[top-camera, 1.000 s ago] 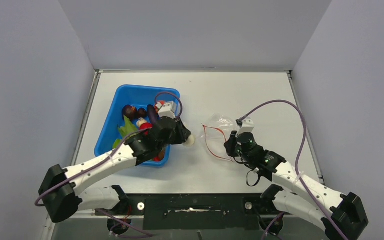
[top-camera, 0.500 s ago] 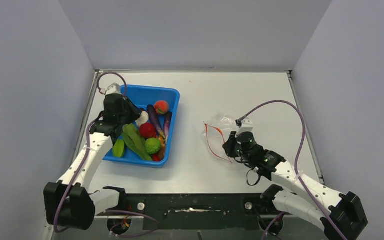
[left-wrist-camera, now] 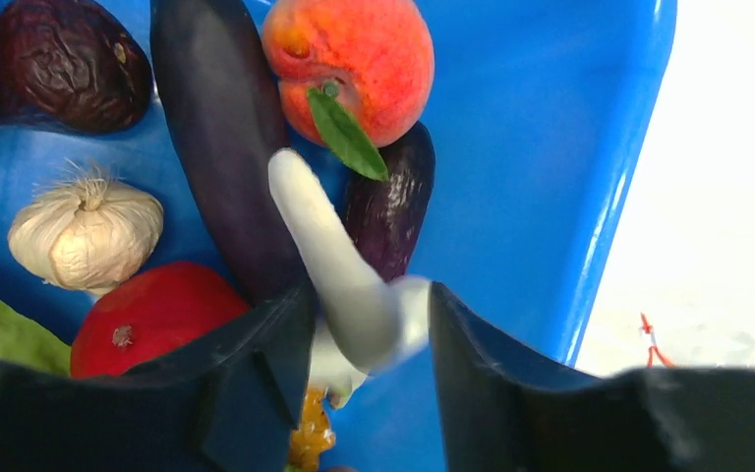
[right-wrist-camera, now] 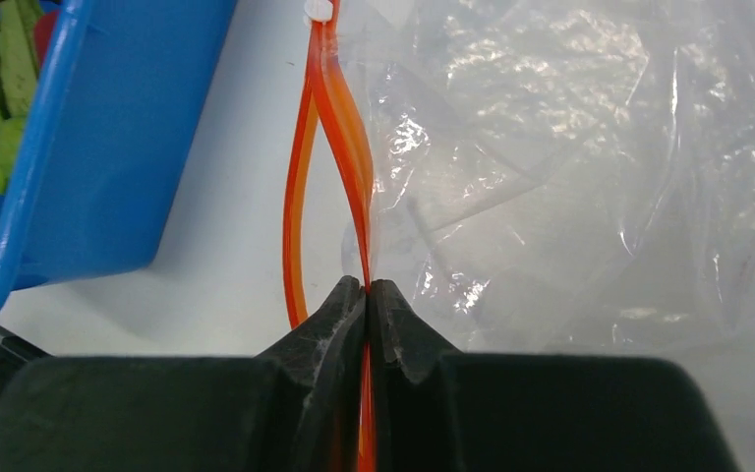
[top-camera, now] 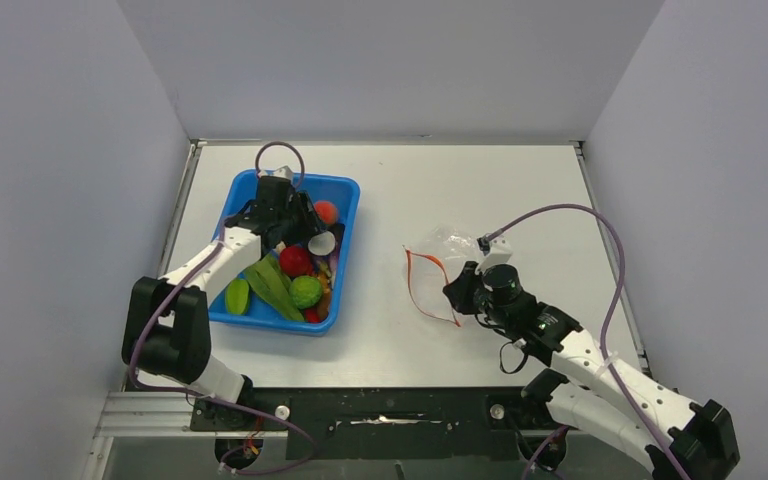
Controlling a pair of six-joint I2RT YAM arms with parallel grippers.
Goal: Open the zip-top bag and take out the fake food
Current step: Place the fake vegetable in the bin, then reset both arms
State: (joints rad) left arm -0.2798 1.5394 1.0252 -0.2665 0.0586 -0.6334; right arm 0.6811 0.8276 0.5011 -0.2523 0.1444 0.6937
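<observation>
1. The zip-top bag (top-camera: 438,248), a crinkly clear plastic pouch, lies on the white table (top-camera: 520,190) right of centre, well apart from the blue plastic bin (top-camera: 352,200). In the right wrist view nothing shows inside it.
2. Its orange-red zipper strip (right-wrist-camera: 326,93) is parted: the two lips bow away from each other, so the mouth is open.
3. The right gripper (right-wrist-camera: 367,295) is clenched on one lip of that strip, jaws pressed together on the orange band. It has stayed there over the last second, and the bag has barely shifted.
4. The white plastic mushroom (left-wrist-camera: 329,246), one piece of the fake food, has changed place. A second ago it hung in the left gripper (left-wrist-camera: 369,305) outside the bin's right wall, on the bag side; now it is over the bin's far right part.
5. The mushroom's cap sits between the left jaws. I cannot tell whether they still pinch it or have let go.
6. Under it lie a long dark purple aubergine (left-wrist-camera: 216,147), an orange-pink peach (left-wrist-camera: 349,59), a garlic bulb (left-wrist-camera: 84,231), a red round fruit (top-camera: 295,261) and a smaller aubergine.
7. Judging by this, the mushroom may be going into the bin, leaving only the drop.
</observation>
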